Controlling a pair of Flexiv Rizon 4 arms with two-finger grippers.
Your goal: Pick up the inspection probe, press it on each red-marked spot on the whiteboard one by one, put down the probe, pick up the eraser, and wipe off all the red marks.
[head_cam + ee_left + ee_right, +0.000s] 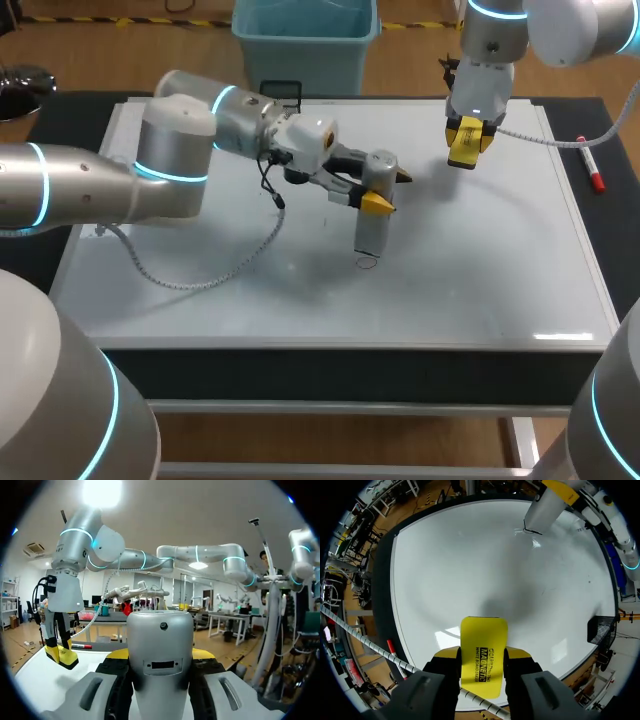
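The whiteboard covers most of the worktop. My left gripper pinches the inspection probe, which stands upright near the board's middle with its tip just short of a small mark, so I judge the pressing step is in hand. My right gripper hangs near the far right corner, clamped on the yellow eraser. Putting down the probe and wiping remain.
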